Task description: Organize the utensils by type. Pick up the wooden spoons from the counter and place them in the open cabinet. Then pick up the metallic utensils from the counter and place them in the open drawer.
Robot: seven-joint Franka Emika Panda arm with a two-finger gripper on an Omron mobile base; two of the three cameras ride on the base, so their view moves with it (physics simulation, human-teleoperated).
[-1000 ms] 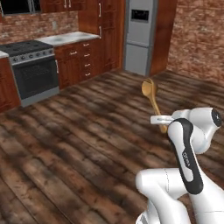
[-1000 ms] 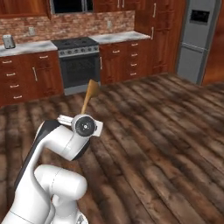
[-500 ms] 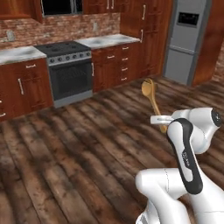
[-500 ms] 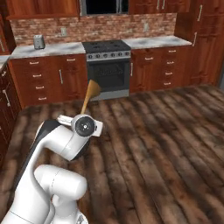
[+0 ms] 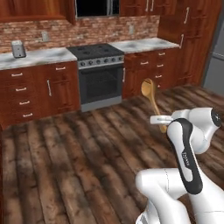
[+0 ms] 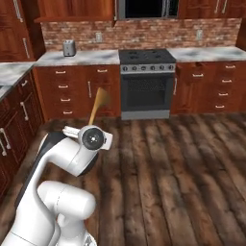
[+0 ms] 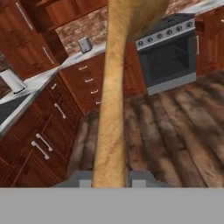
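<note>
The gripper is clamped on the handle of the bigger orange-brown wooden spoon — in the hand view the handle runs straight up between the two fingertips and off the top of the picture, so the jaws are narrow with the wood pinched between them. From the left base view the spoon sticks up past the arm with its round bowl on top, tilted a bit to the left, hanging in the air over the dark plank floor. From the right base view you get the same spoon edge-on, poking up above the wrist.

Ahead of the robot there's a black stove set into a run of reddish-brown cabinets with drawers, a white marble counter along the top and a brick wall behind. A small grey toaster sits on the counter, well left of the stove. A sliver of a grey fridge shows at the right edge. In the hand view another stretch of counter runs down the left side.
</note>
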